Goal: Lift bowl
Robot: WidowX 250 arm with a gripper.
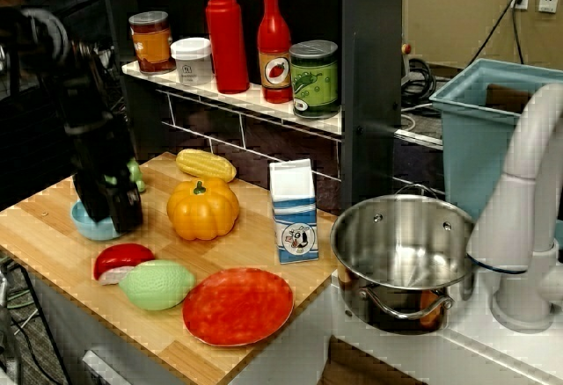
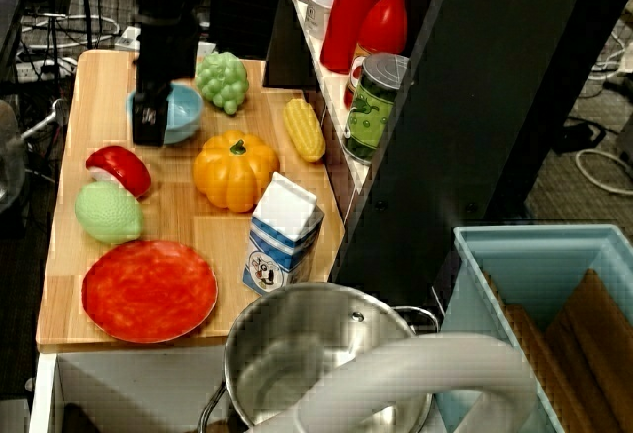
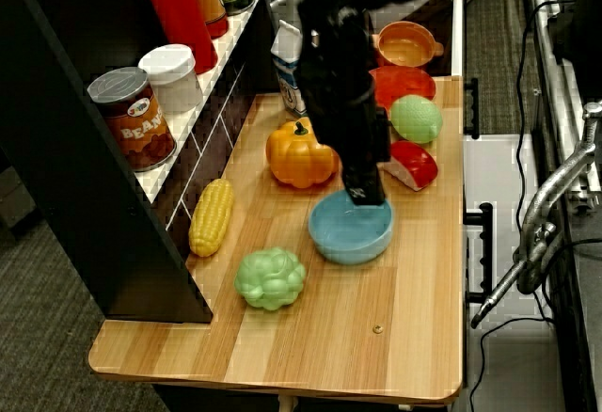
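bowl (image 3: pixel 350 231) | sat on wooden counter (image 3: pixel 414 318) beside pumpkin (image 3: pixel 299 154) | near rim hidden behind gripper (image 3: pixel 366 196) | fingertips at rim, opening and grip impossible to tell

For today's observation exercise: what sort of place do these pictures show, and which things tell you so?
Probably a toy kitchen set up for robot practice: a steel pot beside a white tap, sauce bottles on a shelf, and plastic food such as a pumpkin.

You have three fixed views: one low at the bench (image 1: pixel 53 227) front, two high from opposite ends; all share its top.
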